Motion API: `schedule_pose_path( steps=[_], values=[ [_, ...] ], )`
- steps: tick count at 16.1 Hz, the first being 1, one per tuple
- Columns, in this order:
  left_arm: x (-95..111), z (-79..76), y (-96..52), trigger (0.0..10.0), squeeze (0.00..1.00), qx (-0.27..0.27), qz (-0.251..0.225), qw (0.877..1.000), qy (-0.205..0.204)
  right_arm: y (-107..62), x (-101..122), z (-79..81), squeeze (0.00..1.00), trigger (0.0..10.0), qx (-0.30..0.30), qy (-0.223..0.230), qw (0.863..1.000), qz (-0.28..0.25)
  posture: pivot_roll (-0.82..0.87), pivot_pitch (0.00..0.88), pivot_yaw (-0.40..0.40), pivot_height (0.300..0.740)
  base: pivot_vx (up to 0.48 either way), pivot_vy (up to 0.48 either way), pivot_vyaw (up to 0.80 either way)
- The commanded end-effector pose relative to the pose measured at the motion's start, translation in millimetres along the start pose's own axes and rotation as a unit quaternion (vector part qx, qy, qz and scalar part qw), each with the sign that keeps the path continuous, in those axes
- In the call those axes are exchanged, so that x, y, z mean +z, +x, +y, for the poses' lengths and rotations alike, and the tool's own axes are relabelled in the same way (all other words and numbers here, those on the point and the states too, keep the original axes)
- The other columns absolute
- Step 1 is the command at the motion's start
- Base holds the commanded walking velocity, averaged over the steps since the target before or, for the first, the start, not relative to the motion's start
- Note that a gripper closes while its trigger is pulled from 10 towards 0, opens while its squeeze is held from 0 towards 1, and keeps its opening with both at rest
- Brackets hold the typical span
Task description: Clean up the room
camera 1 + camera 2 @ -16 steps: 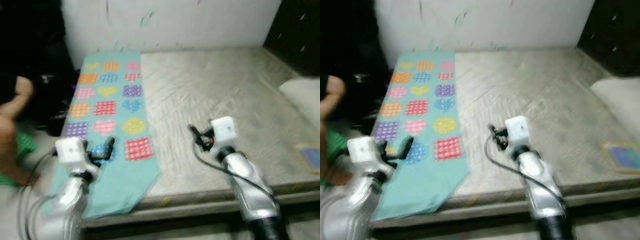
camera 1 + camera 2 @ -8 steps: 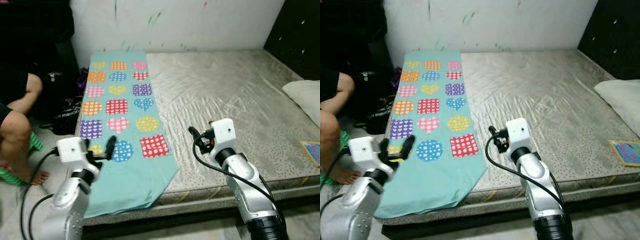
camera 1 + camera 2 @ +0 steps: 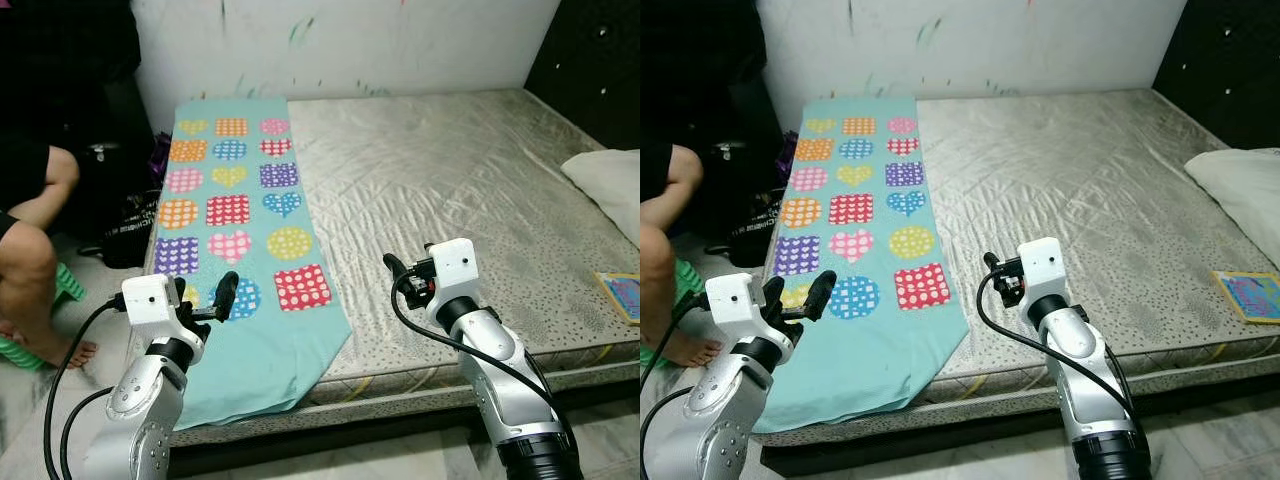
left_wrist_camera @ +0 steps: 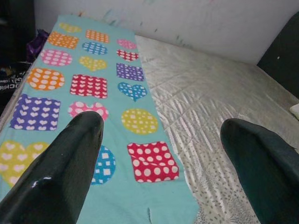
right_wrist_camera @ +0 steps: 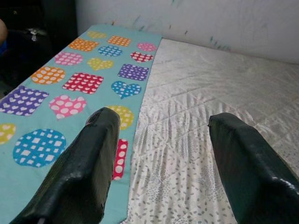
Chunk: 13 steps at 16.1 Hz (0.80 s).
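Note:
A teal blanket [image 3: 236, 220] with colourful dotted hearts, circles and squares lies along the left strip of a grey mattress [image 3: 450, 190]. Its front end hangs over the mattress edge. My left gripper [image 3: 205, 296] hovers open over the blanket's front left part, holding nothing. In the left wrist view its fingers [image 4: 70, 163] stand wide apart above the patches. My right gripper [image 3: 405, 272] is open above the bare mattress, just right of the blanket's front corner, and its fingers [image 5: 88, 158] are spread wide in the right wrist view.
A person's bent leg [image 3: 35, 270] is at the left beside the bed, with a black bag [image 3: 125, 235] on the floor. A white pillow [image 3: 610, 180] lies at the mattress's right edge. A colourful book [image 3: 622, 295] lies near the front right. A white wall [image 3: 350, 45] stands behind.
The blurred view has sharpened and shifted a little as the camera moved. Both arms hold about the same pose, fingers still open.

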<state>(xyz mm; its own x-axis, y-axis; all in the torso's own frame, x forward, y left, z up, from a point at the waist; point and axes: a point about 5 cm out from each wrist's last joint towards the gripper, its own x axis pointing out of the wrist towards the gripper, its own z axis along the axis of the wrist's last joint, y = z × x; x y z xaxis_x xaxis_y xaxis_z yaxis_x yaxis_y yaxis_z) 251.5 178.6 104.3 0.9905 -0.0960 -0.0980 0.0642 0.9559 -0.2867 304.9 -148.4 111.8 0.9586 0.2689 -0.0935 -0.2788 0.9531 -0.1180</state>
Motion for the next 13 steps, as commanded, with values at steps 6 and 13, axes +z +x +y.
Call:
schedule_pose_path(
  steps=[6,13],
  values=[
    [2.5,-1.8,1.5,10.0,0.0,-0.005,-0.001,1.0,0.008,-0.3,1.5,-1.2,0.0,10.0,-0.005,-0.003,1.0,-0.003,-0.16,0.0,-0.006,0.74,0.0,-0.432,0.0],
    [6.3,-5.3,0.1,10.0,0.0,-0.024,-0.02,0.999,-0.013,-1.6,-1.0,-2.1,0.0,10.0,-0.006,-0.004,1.0,0.002,-0.16,0.0,-0.007,0.74,0.0,-0.343,0.0]
  ],
)
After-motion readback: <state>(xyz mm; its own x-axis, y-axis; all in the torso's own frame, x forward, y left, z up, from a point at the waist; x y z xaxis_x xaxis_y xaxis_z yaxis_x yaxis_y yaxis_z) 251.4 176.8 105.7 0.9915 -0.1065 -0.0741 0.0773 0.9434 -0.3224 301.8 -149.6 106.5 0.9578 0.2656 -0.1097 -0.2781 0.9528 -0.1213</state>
